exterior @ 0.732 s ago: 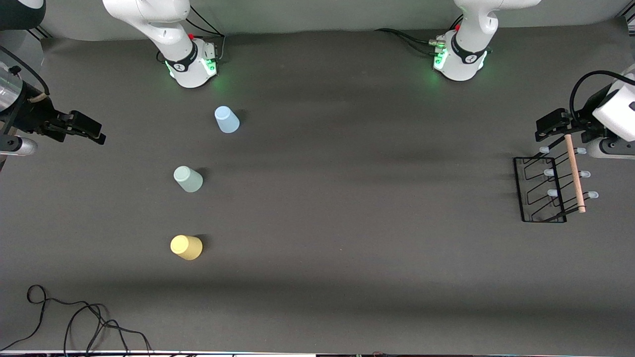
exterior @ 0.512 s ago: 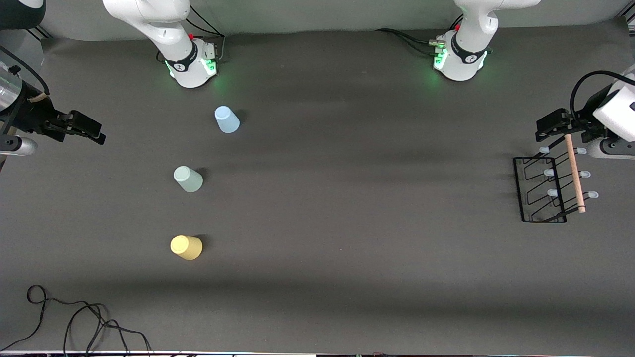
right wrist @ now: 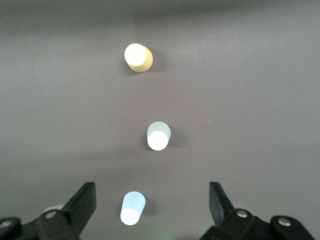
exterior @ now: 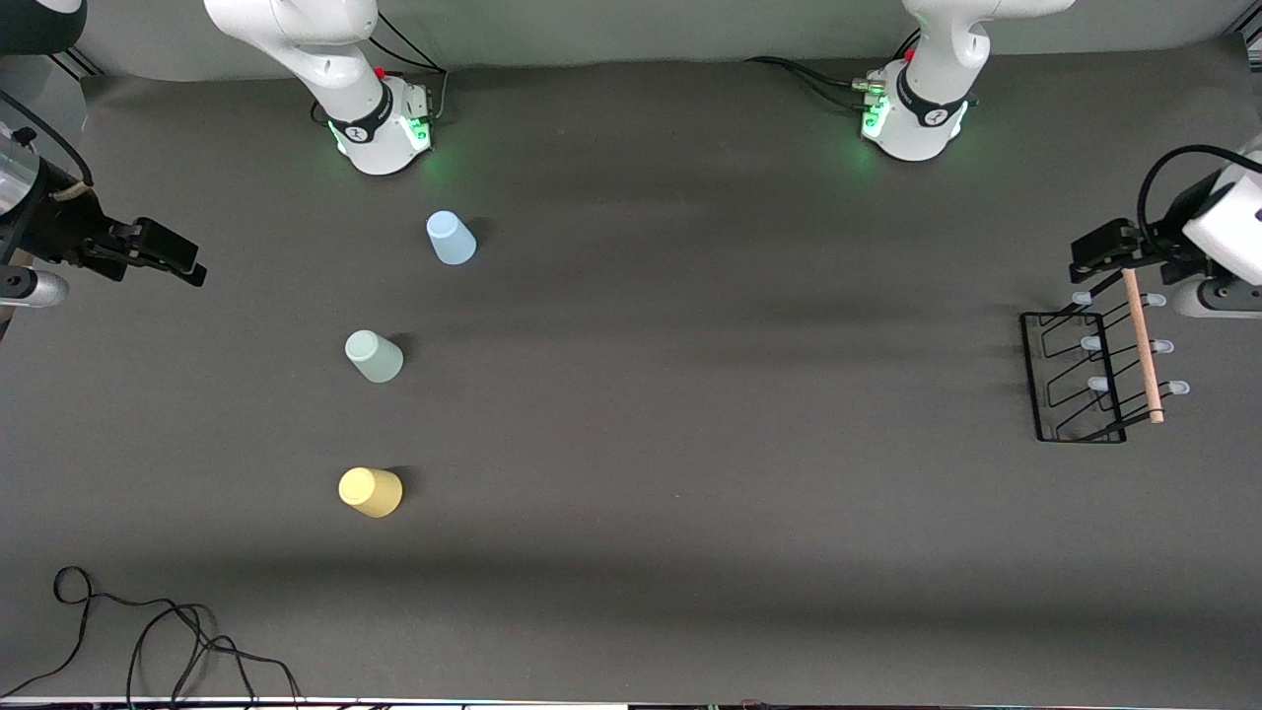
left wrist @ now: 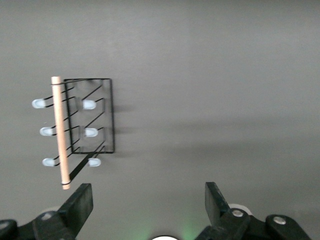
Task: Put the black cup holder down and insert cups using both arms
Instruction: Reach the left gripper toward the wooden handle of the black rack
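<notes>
Dark grey table [exterior: 690, 394], black cable [exterior: 148, 631]

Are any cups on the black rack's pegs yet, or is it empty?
Empty. All six blue-tipped pegs of the black cup holder are bare; the three cups stand upside down on the table toward the right arm's end.

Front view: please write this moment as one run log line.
left gripper: open, over black cup holder | right gripper: open, waiting | cups: upside down, on table

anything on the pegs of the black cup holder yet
No. All six pegs of the black cup holder are bare; the left gripper, open, is over the table beside it. Nothing is hidden.
</notes>
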You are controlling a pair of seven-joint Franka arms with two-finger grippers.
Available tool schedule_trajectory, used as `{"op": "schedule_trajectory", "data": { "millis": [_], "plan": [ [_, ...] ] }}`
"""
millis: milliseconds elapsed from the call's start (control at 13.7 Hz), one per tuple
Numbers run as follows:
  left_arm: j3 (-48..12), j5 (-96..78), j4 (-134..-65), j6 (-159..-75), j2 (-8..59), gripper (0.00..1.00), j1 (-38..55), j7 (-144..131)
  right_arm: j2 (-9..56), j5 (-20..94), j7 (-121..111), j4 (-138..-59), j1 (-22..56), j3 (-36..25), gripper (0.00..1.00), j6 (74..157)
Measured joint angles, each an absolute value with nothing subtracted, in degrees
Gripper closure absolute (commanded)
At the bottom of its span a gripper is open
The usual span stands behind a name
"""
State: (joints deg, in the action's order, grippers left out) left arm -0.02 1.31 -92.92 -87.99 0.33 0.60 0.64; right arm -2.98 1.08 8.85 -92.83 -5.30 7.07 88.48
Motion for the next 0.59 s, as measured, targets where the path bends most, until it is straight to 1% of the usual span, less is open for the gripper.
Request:
{"op": "schedule_trajectory", "data": {
  "millis": [146,439,585],
  "plan": [
    [0.2,2.6,-95.2,-89.5,0.1,0.0,-3.0,5.3,-3.1,1.1,8.8,-92.8,-5.3,7.1,0.0,88.4],
    [0.8,2.8,-98.2,-91.1,-0.3,0.0,-16.7,24.7,-2.8,1.0,8.0,-93.0,-5.3,7.1,0.0,88.0],
    [0.9,2.8,-100.3,-92.3,-1.5,0.0,-20.1,28.4,-2.7,0.9,7.9,-93.0,-5.3,7.1,0.0,87.9]
  ]
}}
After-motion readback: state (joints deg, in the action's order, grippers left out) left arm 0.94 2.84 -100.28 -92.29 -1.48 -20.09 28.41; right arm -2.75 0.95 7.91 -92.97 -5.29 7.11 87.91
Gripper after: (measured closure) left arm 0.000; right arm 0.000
